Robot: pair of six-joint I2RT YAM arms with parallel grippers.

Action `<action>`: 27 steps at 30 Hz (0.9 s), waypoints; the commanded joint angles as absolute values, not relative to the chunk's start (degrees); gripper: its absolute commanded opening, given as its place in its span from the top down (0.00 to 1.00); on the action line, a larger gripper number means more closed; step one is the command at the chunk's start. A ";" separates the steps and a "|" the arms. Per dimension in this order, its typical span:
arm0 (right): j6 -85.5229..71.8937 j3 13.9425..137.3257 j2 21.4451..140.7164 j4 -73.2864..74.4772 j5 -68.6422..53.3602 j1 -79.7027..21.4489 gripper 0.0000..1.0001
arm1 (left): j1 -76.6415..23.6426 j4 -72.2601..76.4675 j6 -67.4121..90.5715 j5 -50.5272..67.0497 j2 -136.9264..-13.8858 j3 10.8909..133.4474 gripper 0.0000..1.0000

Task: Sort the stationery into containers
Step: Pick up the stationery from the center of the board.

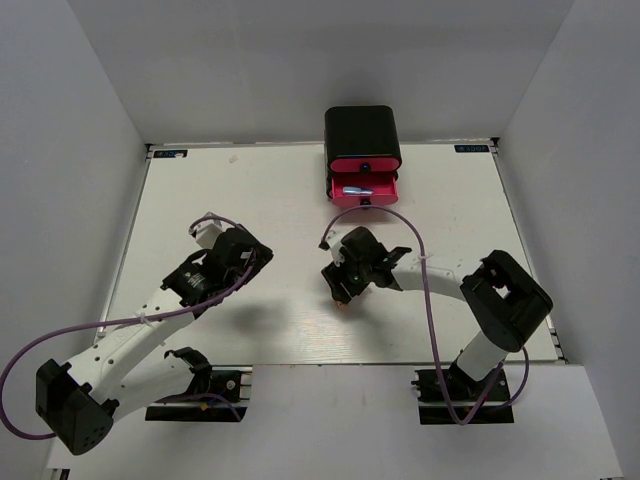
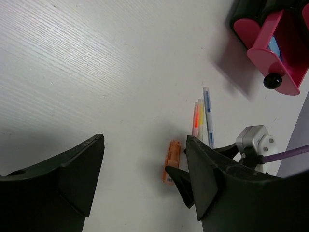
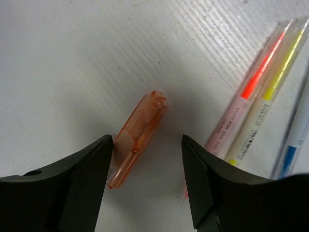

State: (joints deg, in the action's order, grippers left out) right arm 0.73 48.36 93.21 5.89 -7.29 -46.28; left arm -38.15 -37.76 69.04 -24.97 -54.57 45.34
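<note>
Right end effector point(image 3: 147, 145) spread wide over orange cap point(image 3: 140, 130); pens point(image 3: 260, 111) beside.

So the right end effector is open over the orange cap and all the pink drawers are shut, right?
Not all shut: one pink drawer is pulled out with a blue item lying inside, as the top external view shows. The right end effector is indeed open over the orange cap.

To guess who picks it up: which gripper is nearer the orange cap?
Right. The right gripper hangs just above the orange cap, jaws open either side of it; the left gripper is farther off, to its left.
</note>
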 commanded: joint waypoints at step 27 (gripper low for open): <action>28.46 49.57 76.99 -11.42 1.50 -43.34 0.97 | -38.23 -29.62 66.53 -18.46 -55.81 39.64 0.22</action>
State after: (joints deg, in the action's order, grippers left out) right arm 19.62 47.64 78.02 -3.62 0.16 -46.19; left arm -38.15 -32.91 67.88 -21.06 -55.83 40.58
